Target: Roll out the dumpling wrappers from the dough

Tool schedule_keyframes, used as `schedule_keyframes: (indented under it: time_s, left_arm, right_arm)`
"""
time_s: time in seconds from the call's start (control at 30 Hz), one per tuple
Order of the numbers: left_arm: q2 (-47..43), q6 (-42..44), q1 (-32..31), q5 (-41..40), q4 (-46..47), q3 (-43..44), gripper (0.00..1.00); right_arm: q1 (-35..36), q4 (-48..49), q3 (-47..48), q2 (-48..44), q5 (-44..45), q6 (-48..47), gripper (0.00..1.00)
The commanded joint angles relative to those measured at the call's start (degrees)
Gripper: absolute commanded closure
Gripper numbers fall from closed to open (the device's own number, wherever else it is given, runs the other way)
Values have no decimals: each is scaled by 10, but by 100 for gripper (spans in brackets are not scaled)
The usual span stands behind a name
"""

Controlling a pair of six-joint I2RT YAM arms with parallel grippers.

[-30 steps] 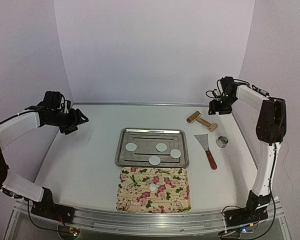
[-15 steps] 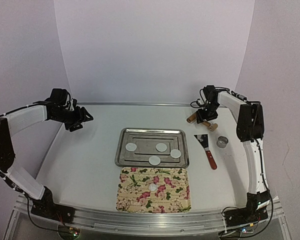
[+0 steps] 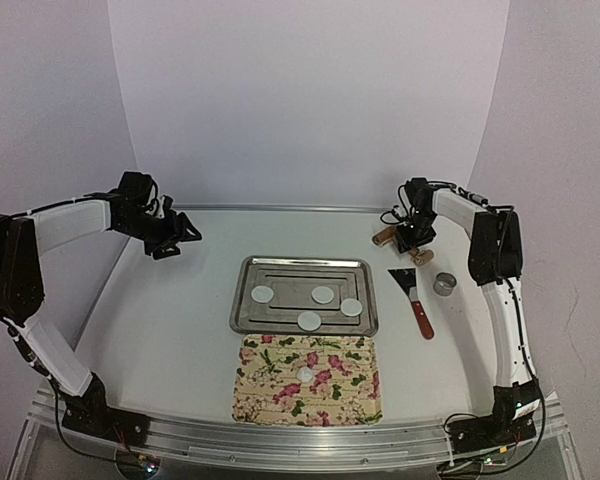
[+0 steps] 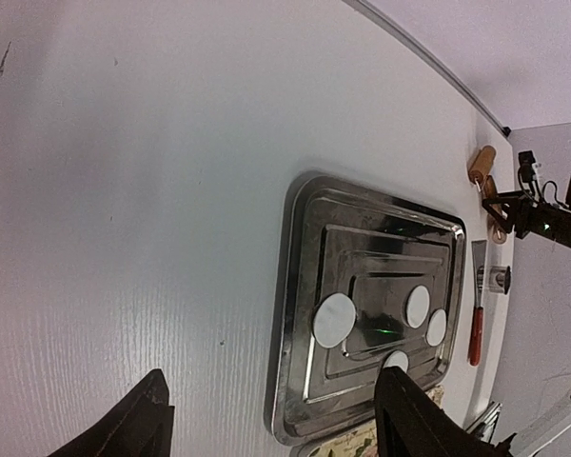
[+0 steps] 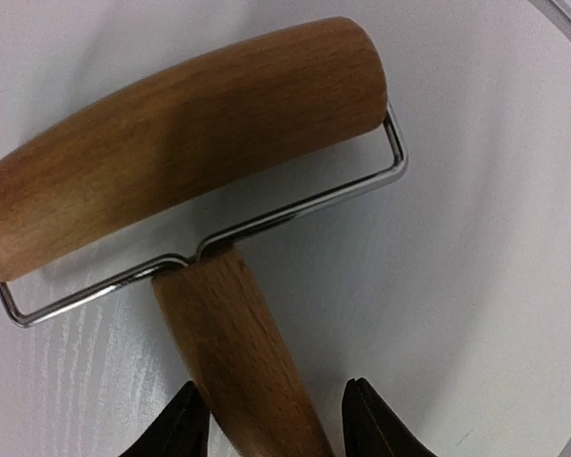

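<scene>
Two arms have both moved in the last second. At the left of the top view, the left gripper [image 3: 176,240] has slid a bit toward the middle of the table [image 3: 160,330]. Its fingers are wide apart and hold nothing, and it hangs well apart from the tray [image 3: 305,264].

In the middle, nothing has changed. Four dumpling wrappers [image 3: 323,295] lie flat on the metal tray, none touching another. Below the tray, a small white lump [image 3: 306,373] sits on the flowered mat [image 3: 270,395]. I think that lump is dough that needs rolling next.

At the upper right comes the big change. The right gripper [image 3: 412,240] has swung in from the far right corner and come down onto the rolling pin [image 3: 384,236]. In the right wrist view its fingers [image 5: 183,428] stand one on each side of the wooden handle [image 5: 238,343], apart, not squeezing it yet as far as I can see. So the job now looks like grabbing the pin and then carrying it to the lump. The scraper [image 3: 421,318] and ring cutter [image 3: 444,284] lie just below the pin, not touched.

No words, brands or labels can be read anywhere.
</scene>
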Motion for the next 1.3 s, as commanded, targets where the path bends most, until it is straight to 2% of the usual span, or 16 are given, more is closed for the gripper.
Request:
schedule_keyframes:
  time_s: [0.0, 0.07, 0.17, 0.33, 0.47, 0.7, 0.83, 0.97, 1.13, 1.27]
  left_arm:
    - [7, 18, -19, 9, -21, 45, 1]
    - [7, 17, -31, 9, -23, 51, 1]
    - [8, 14, -49, 9, -28, 61, 1]
    - [10, -4, -87, 6, -38, 84, 1]
    - [-1, -51, -108, 16, -34, 95, 1]
    - [-73, -153, -127, 56, 40, 63, 1]
    - [-98, -180, -138, 76, 43, 56, 0]
    - [-97, -181, -149, 131, 53, 37, 1]
    - [-73, -158, -184, 201, 65, 31, 0]
    - [-79, -161, -219, 217, 90, 12, 0]
  right_arm:
    - [1, -11, 21, 26, -10, -2, 70]
    - [1, -7, 19, 21, -20, -1, 85]
    - [2, 2, 19, 3, -23, -2, 100]
    - [9, 28, 18, -63, -33, -9, 100]
    - [32, 29, -5, -137, -57, -13, 100]
    - [107, 28, -153, -292, -102, 11, 100]
    - [165, 28, -253, -383, -132, 47, 100]
    - [233, 24, -328, -450, -137, 91, 100]
    - [329, 9, -361, -491, -140, 143, 100]
    - [395, -33, -329, -476, -127, 165, 100]
